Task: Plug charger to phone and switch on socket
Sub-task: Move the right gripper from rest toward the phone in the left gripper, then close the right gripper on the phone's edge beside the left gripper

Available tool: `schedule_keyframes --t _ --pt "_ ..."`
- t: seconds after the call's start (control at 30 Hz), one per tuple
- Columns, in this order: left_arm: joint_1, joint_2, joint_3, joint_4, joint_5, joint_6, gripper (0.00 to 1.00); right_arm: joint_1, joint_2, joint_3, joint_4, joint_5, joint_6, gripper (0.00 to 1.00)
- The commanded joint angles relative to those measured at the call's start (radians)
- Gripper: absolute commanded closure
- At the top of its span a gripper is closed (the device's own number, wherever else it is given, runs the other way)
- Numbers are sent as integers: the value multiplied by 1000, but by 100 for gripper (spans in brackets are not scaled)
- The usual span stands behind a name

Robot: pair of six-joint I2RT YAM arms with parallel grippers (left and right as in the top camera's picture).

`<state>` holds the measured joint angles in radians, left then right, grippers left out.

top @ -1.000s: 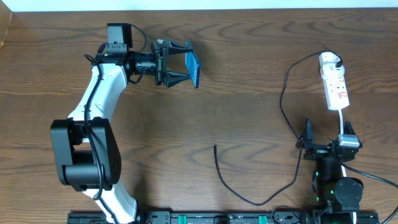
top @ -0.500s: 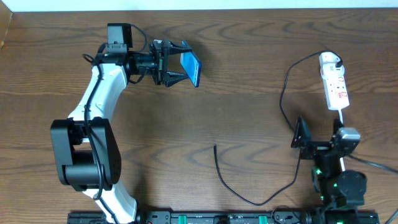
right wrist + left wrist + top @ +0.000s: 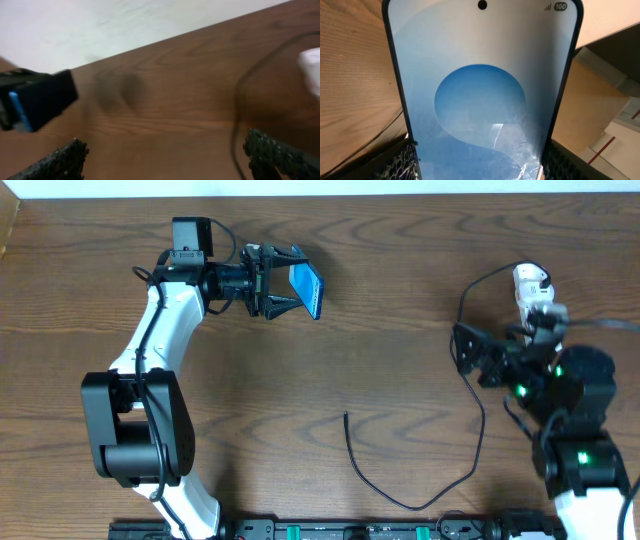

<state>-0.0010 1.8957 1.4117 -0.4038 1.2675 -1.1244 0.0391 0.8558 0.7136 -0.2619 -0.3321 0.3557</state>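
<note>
Table [image 3: 400, 300]: brown wood, pale wall beyond its far edge.
Left arm [image 3: 150, 330]: reaches forward from the left, wrist turned sideways.
Left gripper [image 3: 293, 280]: clamped on the phone [image 3: 309, 288], blue screen facing the wrist camera.
Right arm [image 3: 570, 380]: stretched over the socket [image 3: 525, 288], hiding most of it.
Right gripper [image 3: 470, 355]: fingers spread wide, empty, high above the cable.
Charger [image 3: 347, 420]: adapter at the socket's far end; cable loops to mid-table, tip lying free, well apart from the phone.

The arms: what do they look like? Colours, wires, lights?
The left arm has white shells between chunky black joints, with a thin black wire along it. The right arm is mostly black with small green lights and a white lower section. The left hand and right hand are black two-finger claws with rough mesh pads.
</note>
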Motion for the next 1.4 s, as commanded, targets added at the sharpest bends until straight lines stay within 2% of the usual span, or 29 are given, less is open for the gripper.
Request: schedule_keyframes --t 0.0,0.1,0.3,0.33,0.4,0.47,0.6,0.9,1.0,1.37 --pt "3 -34 0 3 21 1 93 6 75 29 24 -127 99 1" --pt "3 -34 0 3 21 -19 93 7 137 29 51 -139 213 1" --pt "3 -34 0 3 19 -67 93 14 239 35 141 -228 216 1" --pt "3 -34 0 2 12 -67 93 18 252 41 139 -228 216 2" --pt "1 -34 0 2 -12 -68 93 26 277 52 137 -228 217 11" --pt "-6 -34 0 1 -41 -95 93 35 303 63 138 -219 238 12" --pt "-29 -34 0 2 -89 -148 93 58 348 83 138 -196 276 9" --pt "-56 -34 0 2 -109 -150 93 119 377 137 128 -197 272 5" --pt "-60 -34 0 2 -110 -157 93 142 377 158 128 -192 254 1" --pt "-114 -34 0 2 -137 -179 93 244 442 270 45 -190 150 1"
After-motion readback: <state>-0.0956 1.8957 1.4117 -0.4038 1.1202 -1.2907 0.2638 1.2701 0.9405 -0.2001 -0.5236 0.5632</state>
